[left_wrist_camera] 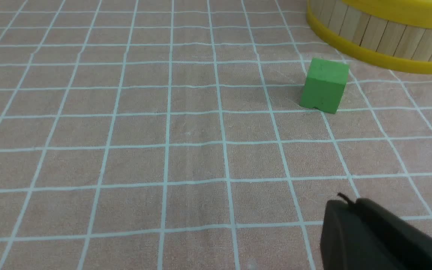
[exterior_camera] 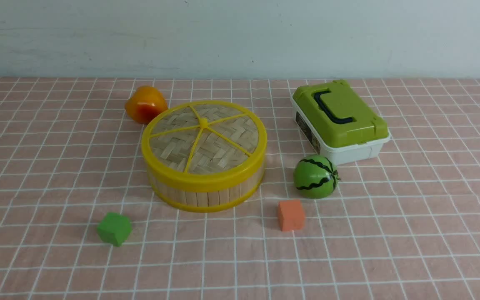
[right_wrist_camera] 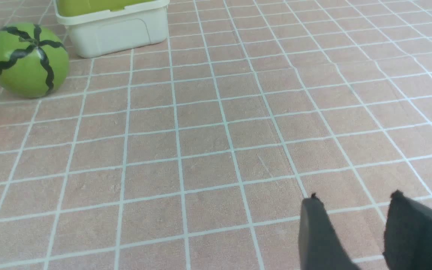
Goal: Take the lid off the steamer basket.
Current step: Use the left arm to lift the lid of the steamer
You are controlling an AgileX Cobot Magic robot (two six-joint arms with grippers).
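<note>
Because neither arm shows in the front view, the step in hand looks to be the first reach toward the flat round woven-bamboo lid with yellow rim and spokes (exterior_camera: 203,139), which sits closed on the round bamboo-slat steamer basket with yellow rims (exterior_camera: 206,193), near the middle of the pink checked tablecloth (exterior_camera: 390,250). The left gripper (left_wrist_camera: 347,204) hangs over the cloth with its fingers pressed together, empty; the right gripper (right_wrist_camera: 354,198) has its fingers spread apart, also empty. Around the basket lie an orange-yellow toy fruit (exterior_camera: 145,104) close by at 10 o'clock, a small green cube (exterior_camera: 114,228) at 7 o'clock, an orange cube (exterior_camera: 291,214) at 5 o'clock and a striped green toy watermelon (exterior_camera: 316,176) at 4 o'clock. A good lift would probably pinch the small yellow centre knob (exterior_camera: 203,122) from above and rise straight, so the light basket is not dragged along, then carry the lid clear of the cubes.
</note>
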